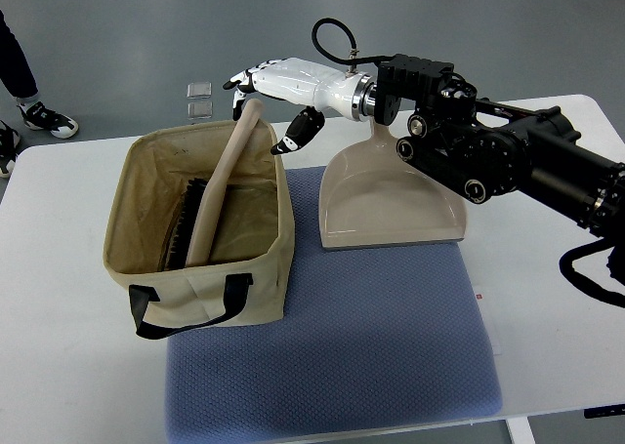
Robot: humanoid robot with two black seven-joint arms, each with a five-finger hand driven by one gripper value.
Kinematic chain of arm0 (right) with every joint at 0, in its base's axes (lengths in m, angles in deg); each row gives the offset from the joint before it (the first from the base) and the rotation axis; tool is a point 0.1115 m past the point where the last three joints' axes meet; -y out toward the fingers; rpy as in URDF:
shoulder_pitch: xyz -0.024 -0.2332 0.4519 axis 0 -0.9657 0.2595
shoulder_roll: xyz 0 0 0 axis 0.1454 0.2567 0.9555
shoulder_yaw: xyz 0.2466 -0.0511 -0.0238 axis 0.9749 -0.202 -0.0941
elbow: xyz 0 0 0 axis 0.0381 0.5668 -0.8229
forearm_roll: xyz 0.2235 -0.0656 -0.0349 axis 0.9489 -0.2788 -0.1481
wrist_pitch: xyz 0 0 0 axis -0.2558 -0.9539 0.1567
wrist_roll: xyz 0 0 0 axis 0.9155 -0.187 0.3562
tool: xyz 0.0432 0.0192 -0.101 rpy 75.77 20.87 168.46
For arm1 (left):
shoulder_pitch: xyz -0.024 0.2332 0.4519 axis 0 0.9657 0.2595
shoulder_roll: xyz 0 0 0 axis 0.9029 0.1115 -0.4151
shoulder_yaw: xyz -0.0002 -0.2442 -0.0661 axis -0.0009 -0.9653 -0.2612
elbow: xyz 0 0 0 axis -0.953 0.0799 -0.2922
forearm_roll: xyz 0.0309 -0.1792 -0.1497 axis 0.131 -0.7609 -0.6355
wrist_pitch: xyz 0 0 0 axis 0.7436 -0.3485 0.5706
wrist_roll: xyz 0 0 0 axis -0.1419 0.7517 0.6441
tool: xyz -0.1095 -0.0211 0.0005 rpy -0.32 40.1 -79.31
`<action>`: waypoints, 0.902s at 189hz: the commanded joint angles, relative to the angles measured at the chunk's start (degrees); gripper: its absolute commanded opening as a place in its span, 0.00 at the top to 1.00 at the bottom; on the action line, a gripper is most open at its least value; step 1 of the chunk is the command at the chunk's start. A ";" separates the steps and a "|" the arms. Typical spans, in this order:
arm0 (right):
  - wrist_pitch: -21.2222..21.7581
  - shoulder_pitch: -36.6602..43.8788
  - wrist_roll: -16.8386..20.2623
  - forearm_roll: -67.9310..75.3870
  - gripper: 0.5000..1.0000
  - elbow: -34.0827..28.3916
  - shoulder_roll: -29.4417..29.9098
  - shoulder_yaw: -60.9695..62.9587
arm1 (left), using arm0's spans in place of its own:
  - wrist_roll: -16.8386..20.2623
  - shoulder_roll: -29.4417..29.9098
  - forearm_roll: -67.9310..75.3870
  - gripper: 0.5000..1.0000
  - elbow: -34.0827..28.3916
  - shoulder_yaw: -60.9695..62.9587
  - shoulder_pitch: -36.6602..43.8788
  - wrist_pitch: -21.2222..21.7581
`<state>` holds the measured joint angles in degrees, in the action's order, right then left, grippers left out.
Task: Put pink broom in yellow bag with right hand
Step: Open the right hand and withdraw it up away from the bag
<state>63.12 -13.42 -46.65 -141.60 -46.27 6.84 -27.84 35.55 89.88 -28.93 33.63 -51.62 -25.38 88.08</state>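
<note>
A beige dustpan [391, 195] lies on a blue mat [332, 366] (both atop the white table [59, 366]).

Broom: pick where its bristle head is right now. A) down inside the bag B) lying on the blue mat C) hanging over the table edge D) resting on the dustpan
A: the broom stands slanted in the bag, bristles at the bottom, handle tip leaning out by the right hand.

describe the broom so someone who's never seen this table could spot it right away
On the white table, find the open tan fabric bag with black handles at the left edge of the blue mat. The broom stands inside it, dark bristles down, its pale pinkish handle leaning out toward the right robot hand. Unlike the flat dustpan beside the bag, it is long and thin.
</note>
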 commanded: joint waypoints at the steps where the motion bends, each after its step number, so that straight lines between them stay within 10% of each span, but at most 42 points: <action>1: -0.16 -0.02 -0.09 0.44 0.17 0.00 -0.35 0.48 | 0.00 0.00 0.00 0.00 -0.02 0.00 -0.08 0.00; 170: -6.93 -25.51 -3.96 66.10 0.17 1.14 -2.55 32.21 | 0.00 0.00 0.00 0.00 -0.02 0.00 0.01 0.00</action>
<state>56.28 -37.04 -48.96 -80.99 -45.19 4.16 4.10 35.55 89.88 -28.93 33.64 -51.62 -25.37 88.08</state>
